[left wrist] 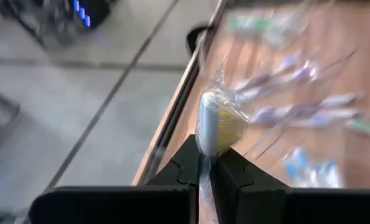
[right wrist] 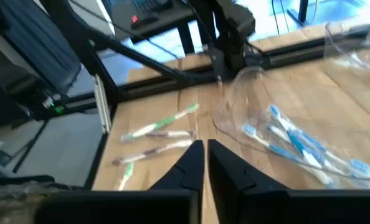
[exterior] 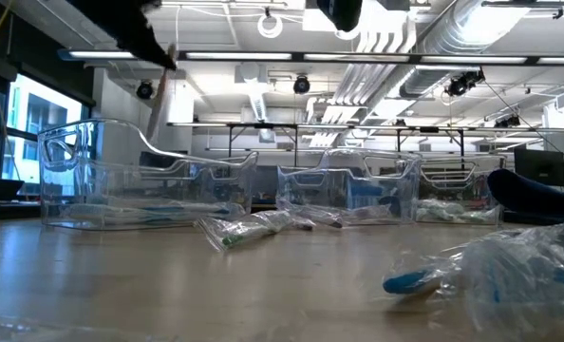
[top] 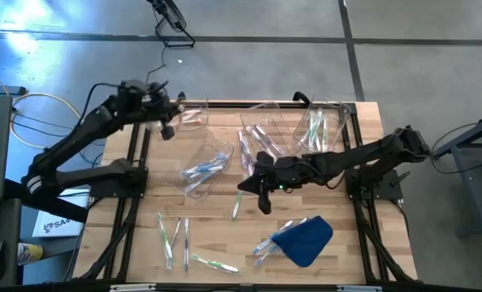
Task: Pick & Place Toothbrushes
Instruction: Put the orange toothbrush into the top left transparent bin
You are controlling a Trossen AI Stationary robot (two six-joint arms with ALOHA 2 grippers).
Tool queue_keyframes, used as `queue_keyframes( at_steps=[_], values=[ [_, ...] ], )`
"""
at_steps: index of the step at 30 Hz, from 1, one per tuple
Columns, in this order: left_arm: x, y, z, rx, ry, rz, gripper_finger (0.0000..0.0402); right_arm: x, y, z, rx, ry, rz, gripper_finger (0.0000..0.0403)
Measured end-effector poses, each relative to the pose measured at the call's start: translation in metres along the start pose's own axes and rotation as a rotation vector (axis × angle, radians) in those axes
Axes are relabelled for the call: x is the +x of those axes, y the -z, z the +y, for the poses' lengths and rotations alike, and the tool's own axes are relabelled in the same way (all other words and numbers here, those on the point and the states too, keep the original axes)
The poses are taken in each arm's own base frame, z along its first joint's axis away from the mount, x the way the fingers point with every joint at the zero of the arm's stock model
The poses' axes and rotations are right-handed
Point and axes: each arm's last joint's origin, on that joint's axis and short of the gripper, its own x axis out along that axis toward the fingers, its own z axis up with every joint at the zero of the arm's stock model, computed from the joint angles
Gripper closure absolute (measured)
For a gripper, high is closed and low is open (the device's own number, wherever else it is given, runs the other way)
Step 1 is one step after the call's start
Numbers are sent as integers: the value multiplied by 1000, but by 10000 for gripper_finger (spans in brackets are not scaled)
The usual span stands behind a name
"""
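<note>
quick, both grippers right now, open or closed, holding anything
Left gripper: closed on a wrapped toothbrush.
Right gripper: closed, holding nothing.

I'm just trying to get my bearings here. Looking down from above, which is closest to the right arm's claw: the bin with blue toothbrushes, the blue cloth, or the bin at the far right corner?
From the right gripper, in the high view:
1. Bin with blue toothbrushes, just to its left.
2. Blue cloth, toward the table's near right.
3. Far right corner bin, at the back edge; too close to the cloth to call firmly.

Hovering over the table's (top: 144, 174) far-left bin (top: 194, 118): left gripper (top: 166, 130); hanging mid-table above scattered toothbrushes (top: 176, 237): right gripper (top: 255, 193).
</note>
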Motion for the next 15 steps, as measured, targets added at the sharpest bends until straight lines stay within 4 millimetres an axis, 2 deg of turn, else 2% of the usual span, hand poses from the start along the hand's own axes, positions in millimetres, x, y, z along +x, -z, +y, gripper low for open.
queue_keyframes(
  at_steps=[6, 15],
  values=[
    [31, 21, 30, -23, -64, 173, 392, 14, 12, -1, 13, 13, 44, 394],
    [75, 66, 73, -105, -95, 388, 392, 38, 32, -5, 32, 36, 110, 399]
  ],
)
